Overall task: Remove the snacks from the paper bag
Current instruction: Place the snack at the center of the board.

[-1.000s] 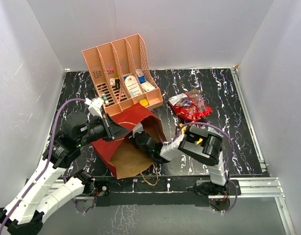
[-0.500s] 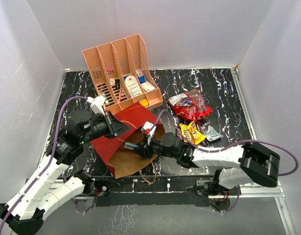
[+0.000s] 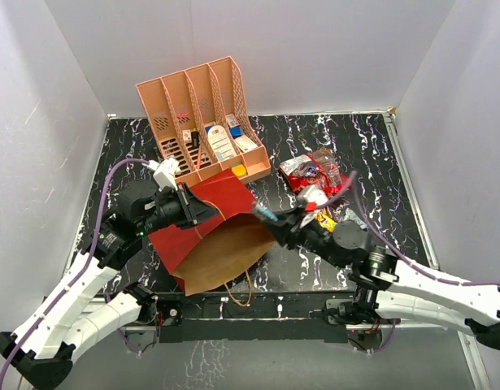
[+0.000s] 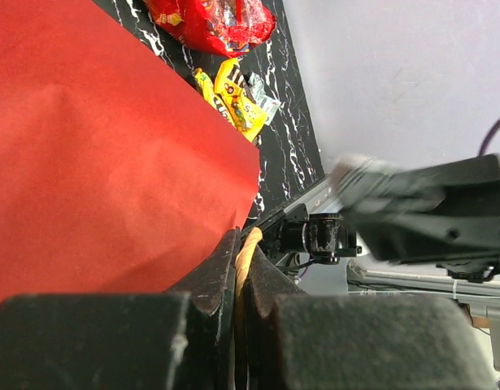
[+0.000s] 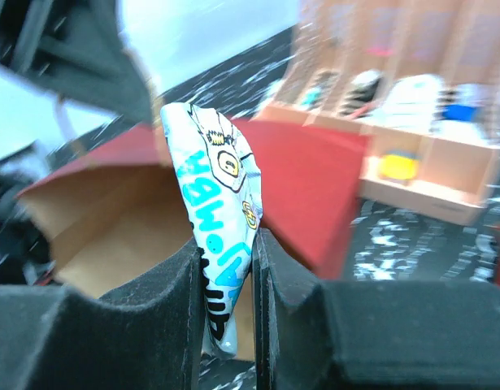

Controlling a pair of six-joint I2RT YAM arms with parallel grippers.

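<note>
Arm on the left climbs from the near-left corner of the table (image 3: 371, 154) and leans to the right. The left gripper (image 3: 207, 213) is clamped on the tan cord handle (image 4: 248, 244) at the edge of the paper bag (image 3: 225, 199). In the left wrist view its two fingers (image 4: 213, 272) sit pressed together on that cord, with the bag's red side filling the space beside them.

The bag lies on its side in front of the pink organizer (image 3: 201, 122), with its brown inside facing the near edge.

The right arm stretches high from its base at the near right, reaching left across the table to the right corner of the bag's mouth. The right gripper (image 3: 270, 218) grips a white and blue packet (image 5: 221, 203) upright between its fingers. In the right wrist view the bag's brown inside lies just behind the packet.

Further right, a shiny red bag (image 3: 315, 175) lies on the table. A yellow pack (image 4: 233, 97) lies near it, with a silvery wrapper (image 4: 264, 88) touching it.
</note>
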